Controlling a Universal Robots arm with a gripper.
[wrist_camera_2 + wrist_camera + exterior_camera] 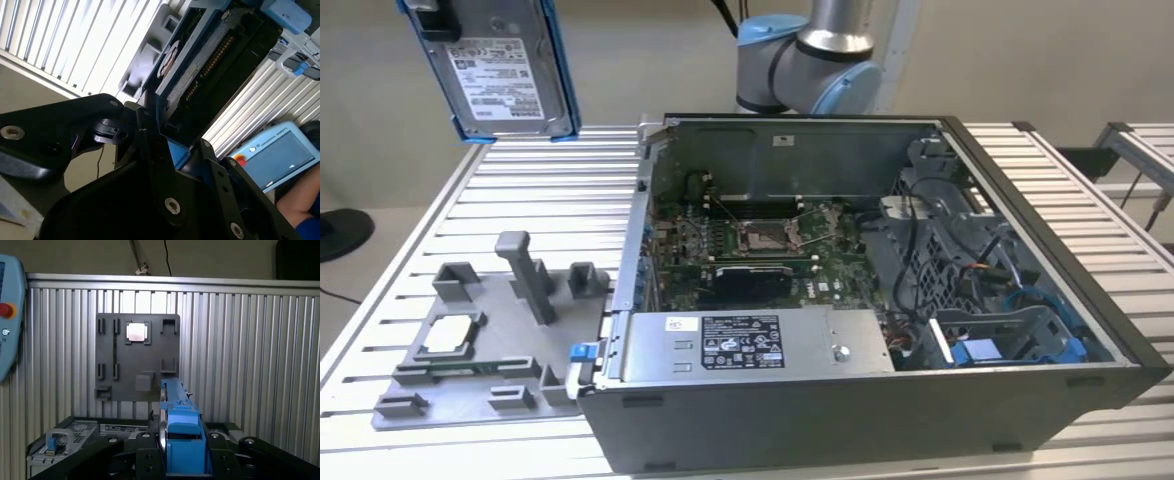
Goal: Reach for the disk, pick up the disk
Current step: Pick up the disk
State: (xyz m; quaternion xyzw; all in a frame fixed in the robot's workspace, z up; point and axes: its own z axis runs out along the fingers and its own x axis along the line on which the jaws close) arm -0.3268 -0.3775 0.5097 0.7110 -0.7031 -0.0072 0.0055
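Note:
The disk [507,75], a silver-grey drive with a white label in a blue bracket, hangs upright in the air, high above the slatted table at the exterior view's left. My gripper [438,18] is shut on its upper end. In the first wrist view the disk [180,432] shows edge-on as a blue strip between the black fingers [145,460] of the gripper [181,457]. In the second wrist view the disk [205,55] runs away from the gripper [175,150], clamped at its near end.
An open computer case [854,420] stands mid-table with a grey box [747,345] inside. A grey fixture plate [467,400] carrying a small chip [447,335] lies below the disk. A teach pendant [275,155] and a person's sleeve [305,210] are off to one side.

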